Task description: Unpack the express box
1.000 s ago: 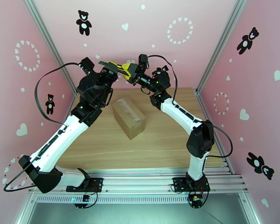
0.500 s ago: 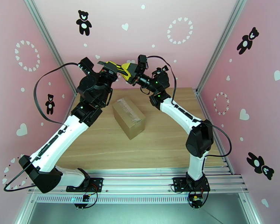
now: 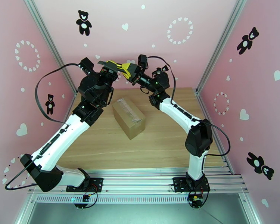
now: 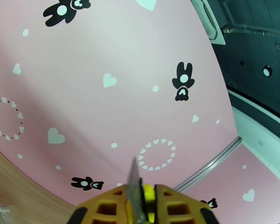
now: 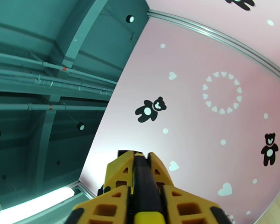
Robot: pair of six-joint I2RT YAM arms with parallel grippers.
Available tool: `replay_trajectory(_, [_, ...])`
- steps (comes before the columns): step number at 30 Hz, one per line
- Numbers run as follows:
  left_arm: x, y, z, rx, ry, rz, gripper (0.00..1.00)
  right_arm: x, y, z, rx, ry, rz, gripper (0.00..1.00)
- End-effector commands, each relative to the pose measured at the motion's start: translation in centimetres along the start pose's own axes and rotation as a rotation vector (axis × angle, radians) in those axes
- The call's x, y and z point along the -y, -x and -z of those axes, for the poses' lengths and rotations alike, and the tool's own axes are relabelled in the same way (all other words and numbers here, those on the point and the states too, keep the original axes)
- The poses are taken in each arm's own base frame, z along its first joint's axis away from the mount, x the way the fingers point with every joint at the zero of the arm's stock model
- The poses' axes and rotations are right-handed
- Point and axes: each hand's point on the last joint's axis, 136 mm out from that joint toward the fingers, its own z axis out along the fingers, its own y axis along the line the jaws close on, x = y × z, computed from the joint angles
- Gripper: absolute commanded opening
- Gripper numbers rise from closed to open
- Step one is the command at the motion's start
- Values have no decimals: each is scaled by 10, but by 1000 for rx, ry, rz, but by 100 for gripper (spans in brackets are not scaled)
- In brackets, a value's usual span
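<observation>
Both arms are raised, and their ends meet high over the far edge of the table (image 3: pixel 102 146), close to the pink back wall (image 3: pixel 147 38).

The left gripper (image 3: pixel 111 68) is clamped on a yellow and black knife (image 3: pixel 122 68). In my left wrist view the bare blade (image 4: pixel 133 180) stands up between the two yellow fingers (image 4: pixel 110 206), pinched tight and pointing toward the wall.

The right gripper (image 3: pixel 132 73) comes in from the opposite side onto the same knife. In my right wrist view the black handle sits in the slot between the yellow fingers (image 5: pixel 117 176), which press against both of its sides with no gap that I can see. I read that as closed on the handle.

The box (image 3: pixel 128 117) sits on the table between the two arms, a little past the middle. It lies at an angle to the table edges. Clear tape (image 3: pixel 130 113) runs along its top seam and the flaps are down. Neither gripper touches it; both are well above and beyond it.
</observation>
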Motion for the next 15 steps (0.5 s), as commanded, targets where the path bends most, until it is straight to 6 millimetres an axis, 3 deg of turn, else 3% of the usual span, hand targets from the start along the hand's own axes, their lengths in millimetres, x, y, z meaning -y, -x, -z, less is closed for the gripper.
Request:
replay_trajectory(1, [-14, -6, 3, -7, 47, -77, 0, -5, -2, -4, -9, 23, 34, 7])
replay_trajectory(3, [-18, -7, 6, -13, 63, -79, 0, -4, -1, -4, -8, 18, 30, 0])
replay_trajectory(6, [-26, -9, 10, -33, 96, -83, 0, 0, -1, -4, -6, 3, 29, 0])
replay_trajectory(7, [-28, -11, 12, -45, 103, -90, 5, 2, -1, -4, -5, -5, 33, 0])
replay_trajectory(9, [-33, -12, 16, -65, 126, -84, 26, 4, -1, -4, -1, -20, 38, 0])
replay_trajectory(12, [-33, -17, 23, -109, 122, -77, 44, 10, 0, -3, 5, -55, 56, 0])
replay_trajectory(15, [-39, -21, 33, -157, 147, -63, 50, 16, 1, 0, 20, -100, 81, 0])
